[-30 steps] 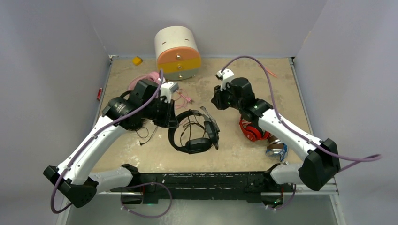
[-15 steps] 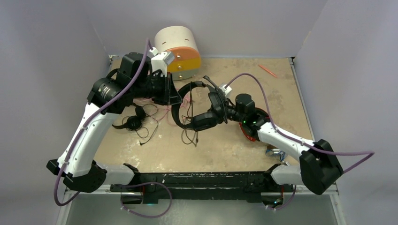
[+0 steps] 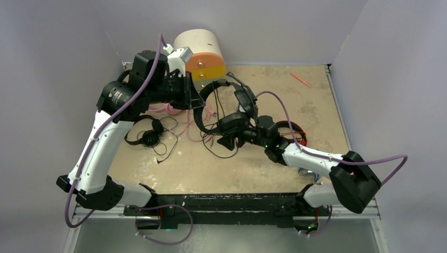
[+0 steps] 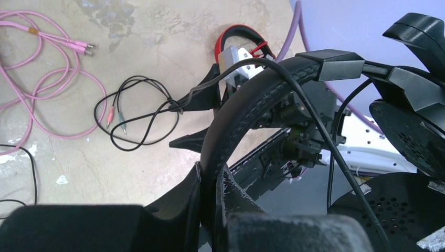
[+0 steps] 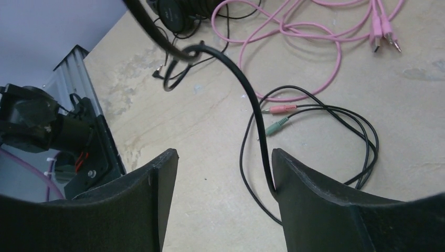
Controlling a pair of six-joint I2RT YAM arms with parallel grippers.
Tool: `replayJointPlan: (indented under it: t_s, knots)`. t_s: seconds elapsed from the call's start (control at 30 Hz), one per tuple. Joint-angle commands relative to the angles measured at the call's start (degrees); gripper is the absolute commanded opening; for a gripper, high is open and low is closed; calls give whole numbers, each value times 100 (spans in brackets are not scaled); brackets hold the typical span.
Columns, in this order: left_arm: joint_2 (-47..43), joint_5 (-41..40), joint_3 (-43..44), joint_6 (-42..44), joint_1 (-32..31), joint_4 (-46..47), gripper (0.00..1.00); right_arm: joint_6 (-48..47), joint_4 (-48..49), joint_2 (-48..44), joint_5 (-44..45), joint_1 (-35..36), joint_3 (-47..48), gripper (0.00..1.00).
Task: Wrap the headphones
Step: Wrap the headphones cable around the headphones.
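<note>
Two tools: left gripper (image 3: 196,105) pinching black headphones (image 3: 244,100) near drawer box (image 3: 203,52); right gripper (image 5: 223,157) spread, mid-table, touching cable (image 5: 246,89).

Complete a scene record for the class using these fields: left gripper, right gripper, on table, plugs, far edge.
left gripper: shut on the headband of the large black headphones, held off the table
right gripper: open; a black cable runs between the jaws, unclamped
on table: small black headphones, red headphones, loose pink cable
plugs: pink and green, lying on the table beyond the right gripper
far edge: white-orange-yellow drawer box
</note>
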Motion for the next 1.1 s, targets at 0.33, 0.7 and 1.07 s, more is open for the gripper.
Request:
replayJointPlan:
  t_s: [0.33,0.7,1.07]
  knots:
    - [37,-74,701,-329,58,48,0,-651,138,492,685,30,732,67]
    - [136,-158,695,-281,67,32,0,-597,566,1435,684,30,1334,33]
    - [146,-1804,414,-337,492,529,0,333,135,254,737,268,-360,0]
